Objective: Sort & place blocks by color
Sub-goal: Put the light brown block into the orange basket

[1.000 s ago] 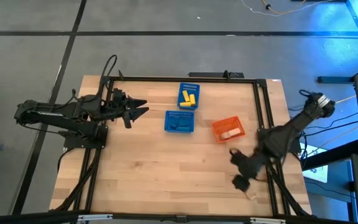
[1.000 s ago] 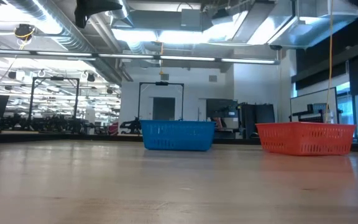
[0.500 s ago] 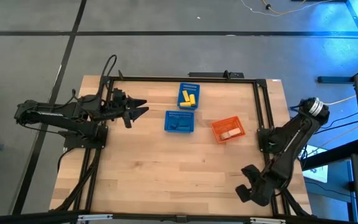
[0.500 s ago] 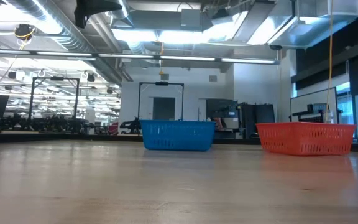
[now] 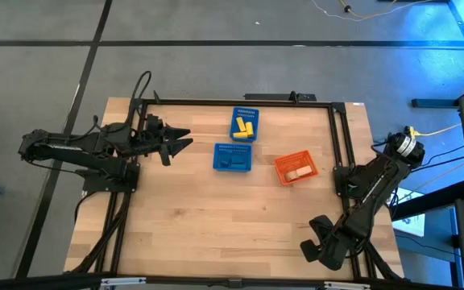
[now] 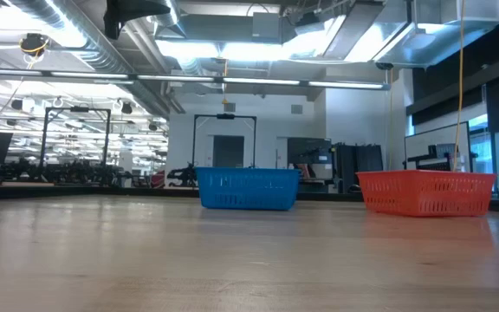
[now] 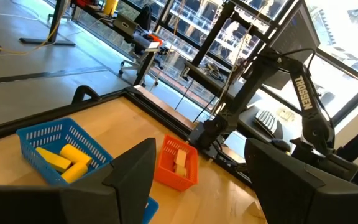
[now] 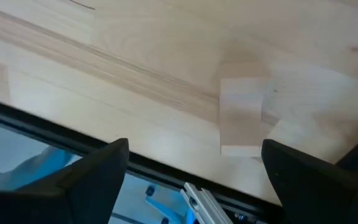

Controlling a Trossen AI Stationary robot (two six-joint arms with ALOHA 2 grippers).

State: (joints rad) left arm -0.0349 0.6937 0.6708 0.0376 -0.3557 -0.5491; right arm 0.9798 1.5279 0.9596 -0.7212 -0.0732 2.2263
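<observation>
My right gripper (image 5: 314,251) hovers open over the table's near right corner. In its wrist view (image 8: 197,177) a natural wood block (image 8: 241,123) lies flat on the table between and ahead of the two fingers, untouched; in the high view the gripper hides that block. Yellow blocks (image 5: 245,127) lie in the far blue basket (image 5: 244,113), blue blocks (image 5: 232,159) in the nearer blue basket (image 5: 233,147), and two wood blocks (image 5: 298,172) in the orange basket (image 5: 284,161). My left gripper (image 5: 182,143) waits open at the table's left side, pointing at the baskets.
A black frame rail (image 5: 345,153) runs along the table's right side beside the right arm, and the table's near edge (image 8: 166,168) lies close to the block. Bare wood spreads between the baskets and the near edge (image 5: 216,225). The low view shows only the blue basket (image 6: 248,188) and orange basket (image 6: 427,192).
My right gripper has swung from a spot near the orange basket toward the table's near edge and now stands over the loose wood block by the near right corner, hiding it in the high view. The left arm has kept still.
</observation>
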